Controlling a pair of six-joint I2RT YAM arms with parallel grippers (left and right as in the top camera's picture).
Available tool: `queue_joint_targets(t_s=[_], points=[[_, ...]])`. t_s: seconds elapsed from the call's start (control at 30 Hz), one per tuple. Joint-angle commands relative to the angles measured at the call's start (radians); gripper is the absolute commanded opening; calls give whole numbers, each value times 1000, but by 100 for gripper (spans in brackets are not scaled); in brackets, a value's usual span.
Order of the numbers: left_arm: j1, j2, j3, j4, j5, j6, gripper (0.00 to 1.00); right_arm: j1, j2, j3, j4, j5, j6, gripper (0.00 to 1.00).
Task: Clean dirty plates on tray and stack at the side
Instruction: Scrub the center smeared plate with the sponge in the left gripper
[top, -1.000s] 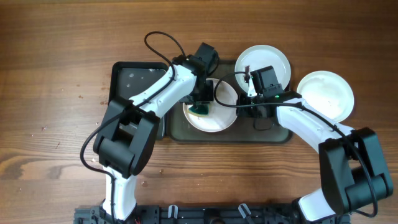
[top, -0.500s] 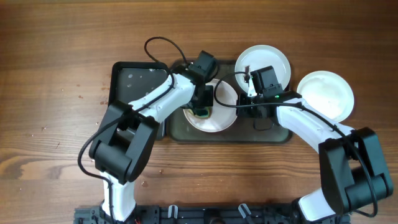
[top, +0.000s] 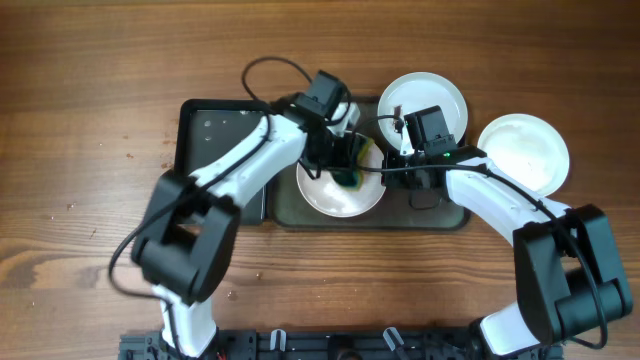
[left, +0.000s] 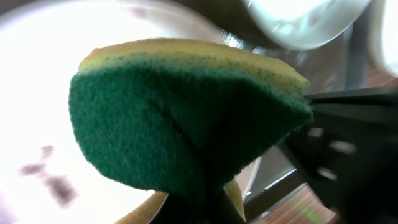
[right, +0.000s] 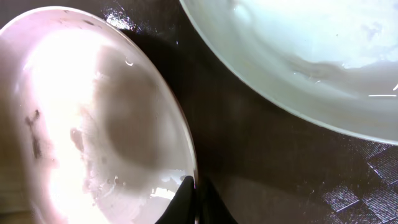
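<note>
A white dirty plate (top: 335, 195) lies on the dark grey-green tray (top: 440, 214). My left gripper (top: 340, 158) is shut on a green and yellow sponge (top: 352, 168) and holds it on the plate's right part. In the left wrist view the sponge (left: 186, 118) fills the frame, and dark smudges (left: 50, 174) show on the plate (left: 37, 93). My right gripper (right: 194, 190) is shut on that plate's right rim (right: 186, 143); in the overhead view it (top: 393, 167) sits at the rim. A second plate (top: 422, 100) lies on the tray's far right. A third plate (top: 523, 150) rests on the table to the right.
A smaller black tray (top: 210, 135) with water drops stands left of the grey-green tray. The left arm reaches across it. Bare wooden table (top: 100, 200) lies on the left and at the back. The second plate's rim (right: 298, 62) is close to my right gripper.
My left gripper has carried the sponge to the right and a little up across the plate. The right arm and the plates have not moved.
</note>
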Motion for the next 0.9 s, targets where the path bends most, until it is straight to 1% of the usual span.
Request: queue_joint_targets(t_s=[0.0, 0.07, 0.2, 0.37, 0.53, 0.57, 0.67, 0.7, 0.8, 0.87], points=[[7, -103, 34, -54, -213, 13, 4, 5, 15, 5, 5, -23, -13, 5], [5, -100, 21, -65, -283, 13, 4, 5, 15, 5, 5, -23, -13, 5], [4, -88, -37, -19, -343, 13, 4, 5, 15, 5, 5, -23, -13, 5], [5, -43, -128, 112, -342, 13, 4, 5, 15, 5, 5, -23, -13, 5], [8, 28, -187, 197, -338, 7, 4, 5, 15, 5, 5, -23, -13, 5], [8, 46, -192, 211, -323, -14, 4, 5, 15, 5, 5, -23, -13, 5], [8, 59, -193, 248, -136, -8, 4, 5, 15, 5, 5, -23, -13, 5], [7, 58, -193, 261, -98, -5, 4, 5, 15, 5, 5, -23, -13, 5], [6, 48, -193, 329, 40, -6, 4, 5, 15, 5, 5, -23, -13, 5], [8, 41, -193, 393, 107, -6, 4, 5, 15, 5, 5, -23, -14, 5]])
